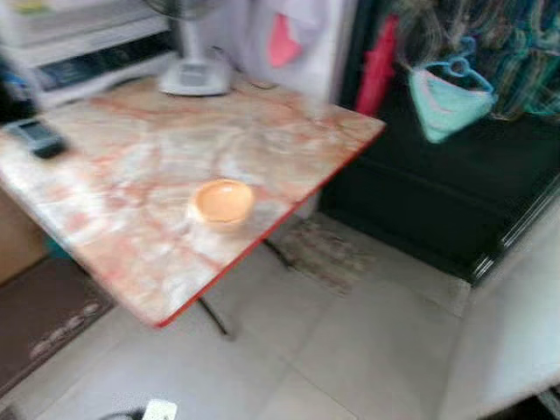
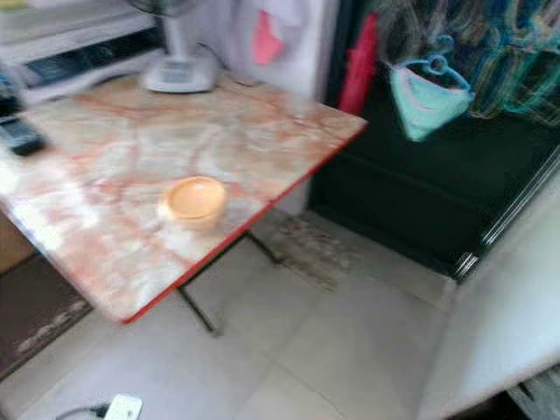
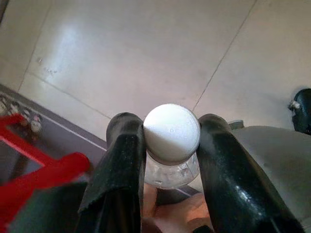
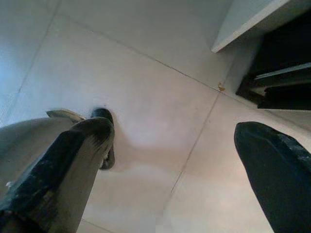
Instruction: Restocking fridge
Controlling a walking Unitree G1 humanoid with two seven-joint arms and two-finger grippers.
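Left hand (image 3: 170, 145) clamped on a white-capped clear bottle (image 3: 171, 133) at the neck; right hand (image 4: 175, 145) wide open, empty, over floor tiles. Risk: a neck-only grip may let the bottle swing or slip while walking. Orange bowl (image 1: 221, 202) sits near the table's (image 1: 131, 157) red front edge; a bump could tip it.

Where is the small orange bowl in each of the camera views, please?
Left eye view: the orange bowl stands on the marble table, near its red front edge.
Right eye view: the same bowl, a little further left in the picture.
Left wrist view: not in it.
Right wrist view: not in it.
Shared landmark: the fan base at the table's far side.
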